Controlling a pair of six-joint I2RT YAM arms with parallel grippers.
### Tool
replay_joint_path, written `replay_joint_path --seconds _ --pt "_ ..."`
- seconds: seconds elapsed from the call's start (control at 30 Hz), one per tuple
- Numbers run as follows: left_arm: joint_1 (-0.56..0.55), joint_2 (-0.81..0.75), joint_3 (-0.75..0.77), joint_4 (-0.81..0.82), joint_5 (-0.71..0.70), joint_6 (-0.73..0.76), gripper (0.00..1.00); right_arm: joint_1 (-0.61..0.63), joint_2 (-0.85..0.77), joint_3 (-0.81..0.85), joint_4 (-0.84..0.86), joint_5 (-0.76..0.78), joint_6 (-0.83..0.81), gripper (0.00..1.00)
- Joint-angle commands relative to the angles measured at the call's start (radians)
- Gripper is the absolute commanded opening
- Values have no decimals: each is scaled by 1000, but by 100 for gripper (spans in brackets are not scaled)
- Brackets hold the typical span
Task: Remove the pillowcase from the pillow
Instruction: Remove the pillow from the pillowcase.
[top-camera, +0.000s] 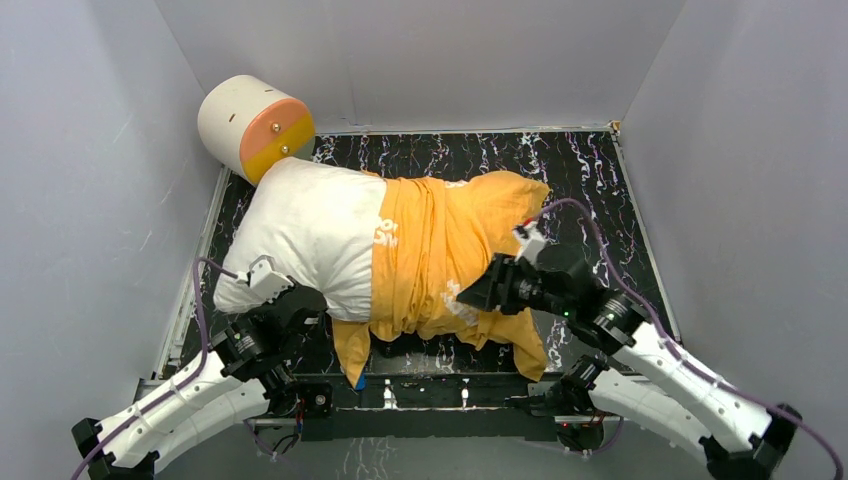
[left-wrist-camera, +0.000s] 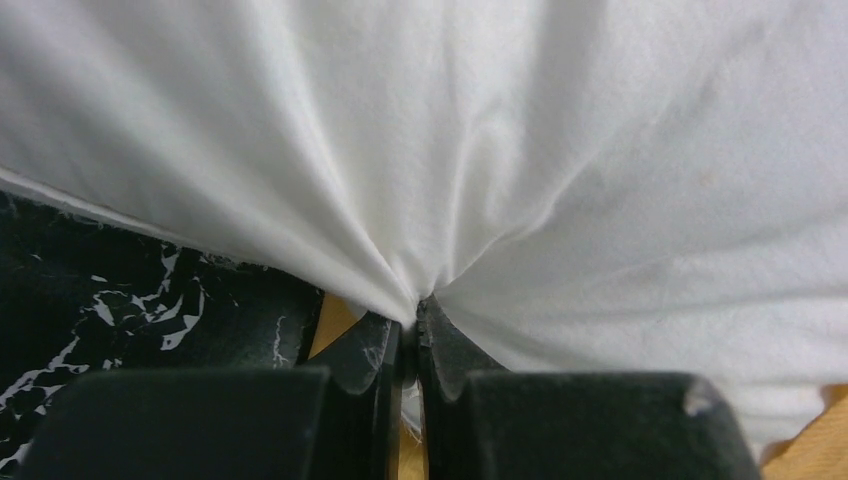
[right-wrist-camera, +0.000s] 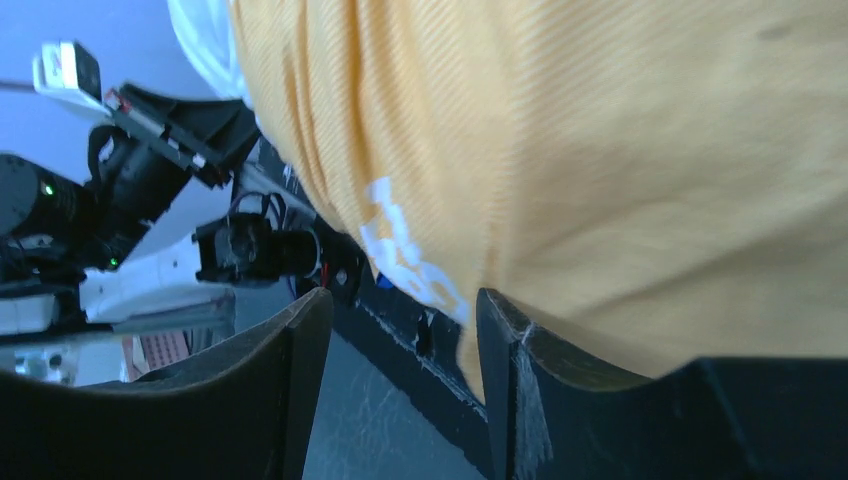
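Observation:
The white pillow lies across the table, its left half bare. The orange-yellow pillowcase covers its right half, bunched in folds, with a flap hanging over the near edge. My left gripper sits at the pillow's near edge. In the left wrist view it is shut on a pinch of the pillow's white fabric. My right gripper is at the pillowcase's near-right side. In the right wrist view it stands open with nothing between the fingers, and the pillowcase lies against one finger's outer side.
A cream cylinder with an orange-yellow end leans at the back left, touching the pillow's far corner. The black marbled table is walled by grey panels on three sides. The left arm shows in the right wrist view.

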Motion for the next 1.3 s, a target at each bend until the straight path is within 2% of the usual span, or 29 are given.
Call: replay_joint_path --seconds 0.0,0.07,0.13,0.23,0.33,0.4,0.43,0.47,0.5,0.6,0.67,0.7,0.73,0.83,0.87,0.93,1.0,1.03,1.1,1.17,1.27 --pt "-4 40 -11 151 119 39 0 292 174 60 151 45 -2 67" --pt "-4 57 -8 172 139 37 0 490 297 112 180 251 -13 74" --pt "-3 65 -11 189 155 38 0 580 420 174 162 435 7 79" --pt "-4 53 -25 205 169 37 0 591 563 231 60 729 160 84" --pt "-4 32 -25 208 176 48 0 591 596 199 145 937 214 86" --pt "-3 21 -21 210 176 56 0 587 614 115 316 1041 179 94" --pt "-4 18 -19 209 172 63 0 577 633 80 408 1066 119 93" --pt "-3 17 -18 206 169 71 0 564 654 63 424 1105 110 91" --pt "-4 15 -16 203 165 81 0 541 677 65 373 1132 157 80" --pt "-4 -2 -22 171 144 88 0 417 699 55 278 1073 159 47" --pt "-4 -28 -34 138 102 93 0 379 664 32 171 1112 189 20" --pt "-4 -44 -41 114 75 92 0 372 630 20 80 1151 246 10" --pt "-4 -62 -52 83 49 85 0 367 589 0 7 1183 290 5" --pt "-4 -109 -51 17 -21 128 0 314 403 -55 -213 1219 414 4" --pt "-4 -107 -38 -9 -39 147 0 278 328 -68 -232 1212 377 4" --pt "-3 -81 -1 -85 -74 134 0 199 187 -91 -134 1163 209 1" --pt "-4 -54 16 -89 -73 146 0 133 96 -106 2 1053 21 0" --pt "-4 -42 15 -81 -63 147 0 110 81 -100 30 995 -17 1" --pt "-4 -31 1 -33 -24 161 0 100 99 -66 33 885 -58 13" --pt "-4 -30 -18 33 35 192 0 100 126 -24 28 729 -96 31" --pt "-4 -30 -53 153 131 262 0 100 134 46 61 458 -169 46"
